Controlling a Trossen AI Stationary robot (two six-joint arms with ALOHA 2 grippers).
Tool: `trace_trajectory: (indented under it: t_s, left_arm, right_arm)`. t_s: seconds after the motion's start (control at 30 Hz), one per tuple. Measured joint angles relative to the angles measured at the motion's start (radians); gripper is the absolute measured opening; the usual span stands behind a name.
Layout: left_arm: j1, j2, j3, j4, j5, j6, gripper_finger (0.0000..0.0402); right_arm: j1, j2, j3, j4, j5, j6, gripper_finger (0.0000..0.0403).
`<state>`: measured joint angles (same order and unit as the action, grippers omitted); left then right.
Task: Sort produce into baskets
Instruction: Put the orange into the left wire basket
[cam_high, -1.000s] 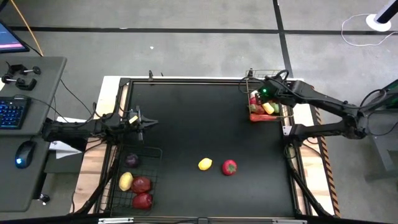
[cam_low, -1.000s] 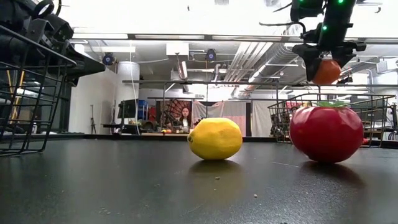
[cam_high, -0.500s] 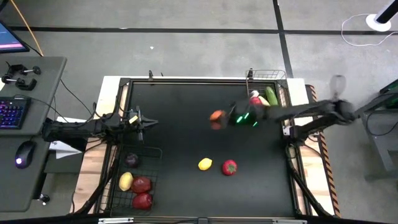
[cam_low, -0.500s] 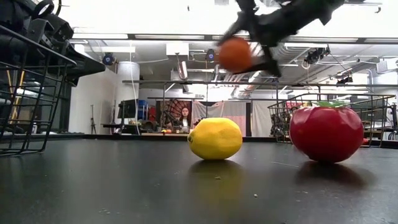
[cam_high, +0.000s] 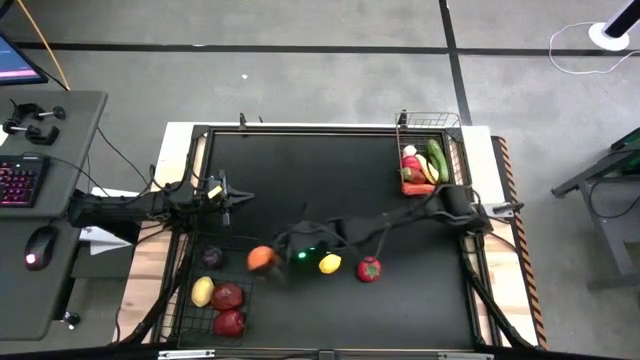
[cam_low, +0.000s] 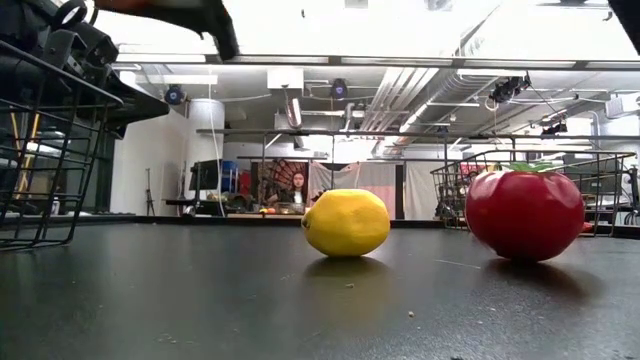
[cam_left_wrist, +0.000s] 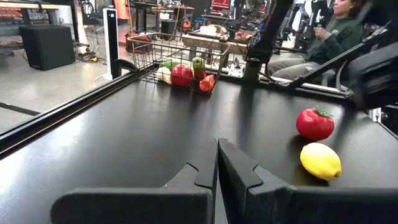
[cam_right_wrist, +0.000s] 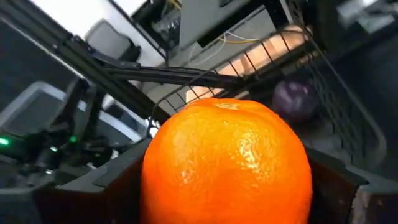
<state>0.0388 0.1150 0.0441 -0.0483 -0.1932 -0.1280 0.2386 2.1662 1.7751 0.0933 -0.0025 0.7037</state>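
Since a second ago the right arm has swung from the light wire basket at the far right of the surface across to the near left, carrying the orange with it. Now the right gripper hangs at the edge of the dark wire basket, its fingers spread wide around the orange, which sits squarely between them and fills the gap. Inside the dark basket lie a purple round fruit, a yellow one and two red ones. On the open surface, a lemon and a tomato rest near each other. Green and red vegetables fill the light basket. At the left edge the left gripper waits, fingers pressed together.
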Motion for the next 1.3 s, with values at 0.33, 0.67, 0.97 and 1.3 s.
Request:
trace_trajectory:
  t_s: [0.33,0.67,0.97,1.3]
  left_arm:
    - [0.000,0.000,0.000,0.000,0.000,0.000,0.0000]
    - [0.000,0.000,0.000,0.000,0.000,0.000,0.0000]
    - [0.000,0.000,0.000,0.000,0.000,0.000,0.0000]
    - [0.000,0.000,0.000,0.000,0.000,0.000,0.0000]
  right_arm:
    - [-0.003,0.239,0.484,-0.202,0.004,-0.189,0.0312]
    - [-0.019,0.299,0.518,-0.185,0.086,-0.185,0.0312]
    - [-0.056,0.341,0.517,-0.184,-0.107,-0.065,0.0365]
    - [-0.104,0.354,0.570,-0.116,-0.137,-0.056,0.0368]
